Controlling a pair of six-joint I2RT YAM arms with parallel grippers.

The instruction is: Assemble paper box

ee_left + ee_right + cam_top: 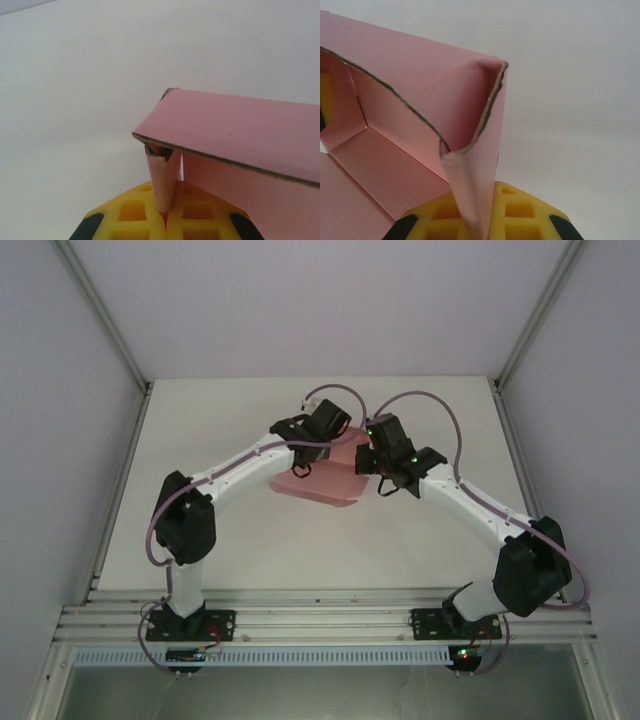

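The paper box (pixel 322 480) is a pink card piece, partly folded, held over the middle of the table between both arms. My left gripper (pixel 330 440) holds its far left side and my right gripper (pixel 368 455) its far right side. In the left wrist view the yellow fingers (pixel 135 215) of the left gripper (pixel 166 212) are shut on a folded pink flap, with a flat pink panel (pixel 240 125) above. In the right wrist view the right gripper (pixel 482 222) pinches a folded wall of the box (pixel 410 100), whose open inside faces left.
The white table (pixel 230 540) is bare around the box. Aluminium frame posts (pixel 100 310) rise at both back corners, and a rail (pixel 320 620) carrying the arm bases runs along the near edge. White walls close in both sides.
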